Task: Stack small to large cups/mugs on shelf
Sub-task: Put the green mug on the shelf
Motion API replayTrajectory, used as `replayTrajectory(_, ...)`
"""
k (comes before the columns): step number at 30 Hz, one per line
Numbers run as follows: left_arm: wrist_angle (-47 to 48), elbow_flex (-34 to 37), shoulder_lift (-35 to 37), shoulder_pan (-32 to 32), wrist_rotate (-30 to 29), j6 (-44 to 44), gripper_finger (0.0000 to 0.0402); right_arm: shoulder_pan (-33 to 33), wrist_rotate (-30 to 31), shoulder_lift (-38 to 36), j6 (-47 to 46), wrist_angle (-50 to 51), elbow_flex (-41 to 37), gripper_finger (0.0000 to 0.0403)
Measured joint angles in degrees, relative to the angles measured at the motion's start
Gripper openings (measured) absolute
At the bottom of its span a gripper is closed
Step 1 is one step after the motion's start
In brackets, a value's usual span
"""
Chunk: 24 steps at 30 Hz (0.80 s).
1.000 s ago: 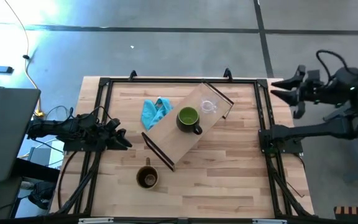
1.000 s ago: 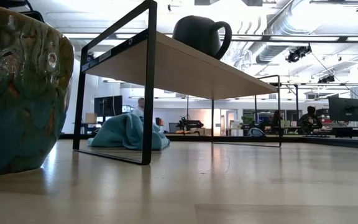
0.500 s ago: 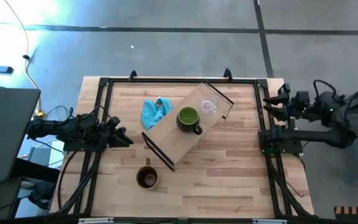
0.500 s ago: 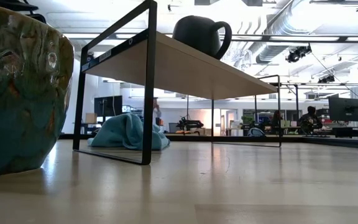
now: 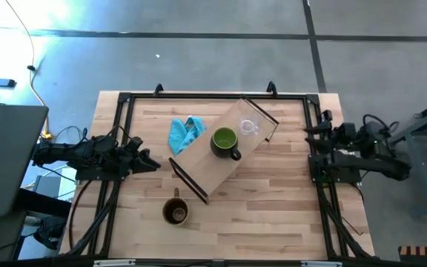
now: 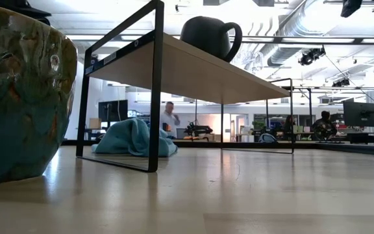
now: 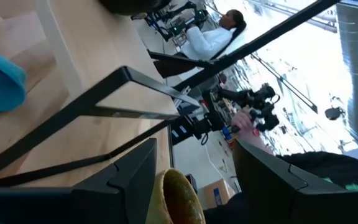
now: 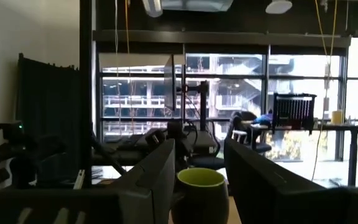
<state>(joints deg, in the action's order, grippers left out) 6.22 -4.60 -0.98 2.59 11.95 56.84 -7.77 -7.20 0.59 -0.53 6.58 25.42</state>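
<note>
The right pincer (image 5: 311,132) sits at the right edge of the counter (image 5: 273,208), its fingers spread and holding nothing. The left pincer (image 5: 148,163) waits at the left edge, also spread. Between them the shelf (image 5: 206,167) stands diagonally, carrying the green mug (image 5: 224,141) and, just beside it, the glass cup (image 5: 250,127). The brown mug (image 5: 176,212) stands on the counter near the shelf's front end, and a blue cloth (image 5: 184,133) lies beside the shelf

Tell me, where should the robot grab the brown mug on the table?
Probably the rim. The brown mug stands upright and open-topped, apart from the shelf, its handle pointing toward the table's far edge. The left gripper, nearest and open, could drop one finger inside on the side opposite the handle.
</note>
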Motion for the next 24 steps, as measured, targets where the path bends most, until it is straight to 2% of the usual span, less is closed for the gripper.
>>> replayTrajectory(7, -0.16, 0.0, 0.0, 0.0, -0.63, 0.02, 0.02, 0.02, 0.02, -0.06, 0.38, -8.67, -6.71, 0.0131)
replayTrajectory(18, -0.13, 0.0, 0.0, 0.0, 6.93, 4.94, 0.02, 0.01, 0.04, -0.08, -2.04, -20.17, -14.69, 0.0131)
replayTrajectory(24, -0.11, 0.0, 0.0, 0.0, 7.58, 5.07, 0.02, 0.02, 0.0, -0.32, -4.26, -22.3, -17.91, 0.0131)
